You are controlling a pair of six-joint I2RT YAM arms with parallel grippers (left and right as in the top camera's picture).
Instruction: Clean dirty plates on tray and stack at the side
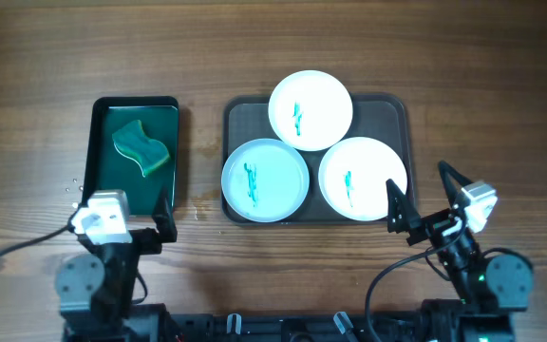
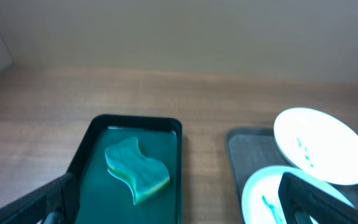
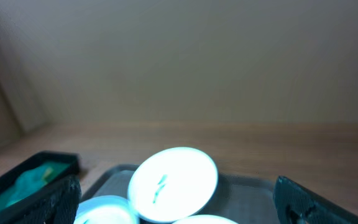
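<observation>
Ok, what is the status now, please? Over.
Status: left end effector open, right end effector open, both empty. Three smeared plates on tray. Nothing in the way.

**Bench** (image 1: 27, 57): dark brown wood, with the grain running side to side.

**Small tray** (image 1: 136, 102): black rounded rectangle with a raised rim and a green inside. It lay on the left part of the bench, its long sides running from near to far.

**Sponge** (image 1: 141, 149): green with wavy sides. The left wrist view showed a yellowish layer along its lower edge. It lay flat inside the small tray, about the middle.

**Specks** (image 1: 72, 187): a few pale ones on the bench just beside the small tray's near left corner. They were possibly droplets, but too small to tell.

**Wall** (image 2: 179, 31): plain and pale, behind the bench.
</observation>
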